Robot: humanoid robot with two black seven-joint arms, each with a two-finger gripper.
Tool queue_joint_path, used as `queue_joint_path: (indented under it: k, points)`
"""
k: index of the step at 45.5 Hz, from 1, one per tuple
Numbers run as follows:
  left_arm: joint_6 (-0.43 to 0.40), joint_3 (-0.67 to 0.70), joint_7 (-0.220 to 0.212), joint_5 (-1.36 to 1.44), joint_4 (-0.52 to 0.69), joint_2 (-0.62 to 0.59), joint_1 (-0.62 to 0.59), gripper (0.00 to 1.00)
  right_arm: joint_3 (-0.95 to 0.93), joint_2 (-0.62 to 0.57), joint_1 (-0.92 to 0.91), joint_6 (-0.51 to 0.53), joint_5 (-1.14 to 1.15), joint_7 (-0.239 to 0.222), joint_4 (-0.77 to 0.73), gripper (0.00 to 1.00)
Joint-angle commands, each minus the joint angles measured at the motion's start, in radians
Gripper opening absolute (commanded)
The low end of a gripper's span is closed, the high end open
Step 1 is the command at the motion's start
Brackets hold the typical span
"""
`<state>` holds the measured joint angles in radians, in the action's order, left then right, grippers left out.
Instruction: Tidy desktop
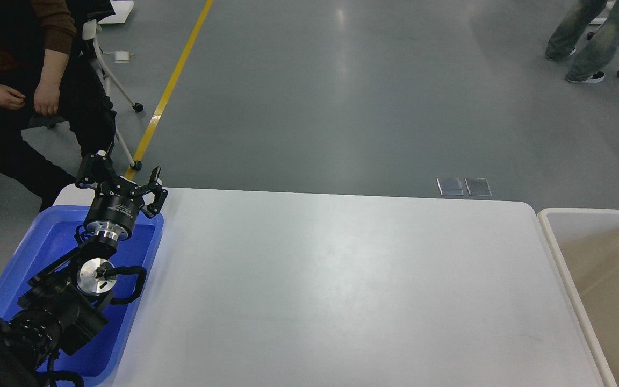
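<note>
The desktop [342, 285] is a wide glossy white tabletop with rounded corners, and nothing lies on its bare surface. My left gripper [121, 173] is open and empty. It is held above the far end of the blue bin [46, 252] at the table's left side. My left arm comes in from the lower left over that bin. My right gripper is out of view.
A beige bin [599, 285] stands at the table's right edge. A seated person [24, 102] on a wheeled chair is just behind the far left corner. Another person's legs [583, 37] stand at the far right on the grey floor.
</note>
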<state>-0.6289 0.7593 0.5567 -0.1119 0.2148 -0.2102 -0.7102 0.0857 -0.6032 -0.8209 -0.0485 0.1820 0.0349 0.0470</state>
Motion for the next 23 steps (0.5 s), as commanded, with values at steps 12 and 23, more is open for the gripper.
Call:
queue_joint_path:
  k: [12, 23]
  points:
    - [0.000, 0.000, 0.000, 0.000, 0.000, 0.000, 0.000, 1.00, -0.003, 0.158, 0.131, -0.056, -0.035, -0.033, -0.058, 0.00]
    - [0.000, 0.000, 0.000, 0.000, 0.000, 0.000, 0.000, 1.00, -0.003, 0.201, 0.149, -0.068, -0.035, -0.032, -0.067, 0.00]
